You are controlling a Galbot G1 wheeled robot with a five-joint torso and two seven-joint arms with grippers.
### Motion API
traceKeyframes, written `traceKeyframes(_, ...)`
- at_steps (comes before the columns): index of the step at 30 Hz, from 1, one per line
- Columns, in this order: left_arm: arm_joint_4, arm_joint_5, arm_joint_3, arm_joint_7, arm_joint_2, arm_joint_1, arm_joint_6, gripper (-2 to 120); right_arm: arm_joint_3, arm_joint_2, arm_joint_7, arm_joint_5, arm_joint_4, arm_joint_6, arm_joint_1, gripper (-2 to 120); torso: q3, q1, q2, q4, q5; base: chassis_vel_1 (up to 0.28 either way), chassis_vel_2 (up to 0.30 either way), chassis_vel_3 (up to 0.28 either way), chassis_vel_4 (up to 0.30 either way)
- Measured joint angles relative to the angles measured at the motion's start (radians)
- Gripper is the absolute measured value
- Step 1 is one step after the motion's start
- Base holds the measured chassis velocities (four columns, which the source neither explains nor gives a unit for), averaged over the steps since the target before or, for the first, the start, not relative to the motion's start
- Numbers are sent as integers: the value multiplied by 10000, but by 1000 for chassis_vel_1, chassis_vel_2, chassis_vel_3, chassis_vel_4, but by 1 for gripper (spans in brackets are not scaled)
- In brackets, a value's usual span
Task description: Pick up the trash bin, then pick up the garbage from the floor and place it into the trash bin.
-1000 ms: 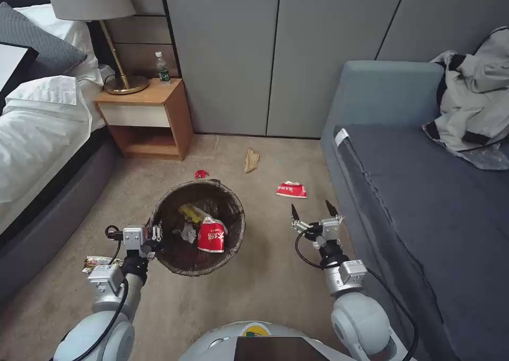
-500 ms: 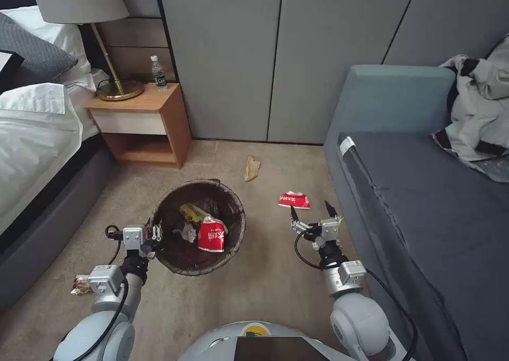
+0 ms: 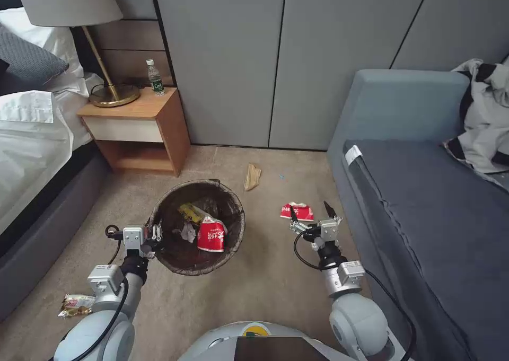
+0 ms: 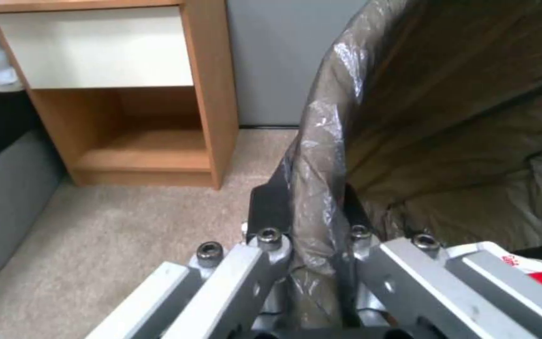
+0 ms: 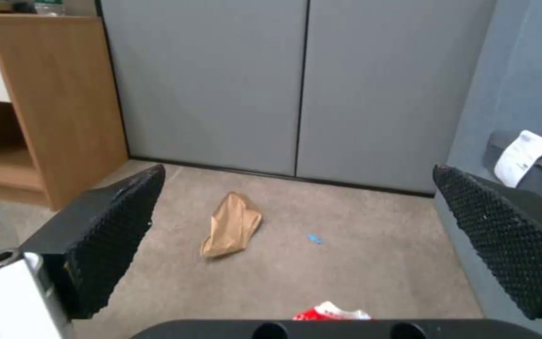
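Head view: the left hand (image 3: 155, 237) is clamped on the rim of the trash bin (image 3: 233, 234) (bag pinched between its fingers). The right hand (image 3: 310, 212) hangs spread wide above a red-and-white packet (image 3: 298, 211) on the floor, a tan paper bag (image 3: 252, 176) beyond.

A: What's at upper left?
B: A wooden nightstand (image 3: 139, 122) carrying a brass lamp (image 3: 79, 27) and a water bottle (image 3: 154, 78), beside a white bed (image 3: 26, 133).
A: And right?
B: A grey sofa (image 3: 424, 202) with clothing (image 3: 485, 122).
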Motion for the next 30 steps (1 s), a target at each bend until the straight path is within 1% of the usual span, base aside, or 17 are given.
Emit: traceKeyframes(30,27,-21,-33,-28,10,-22,0,0,-109,59,9,-60,-39,31,-1,100,1,0,0,0,0,-108,101,111,-103)
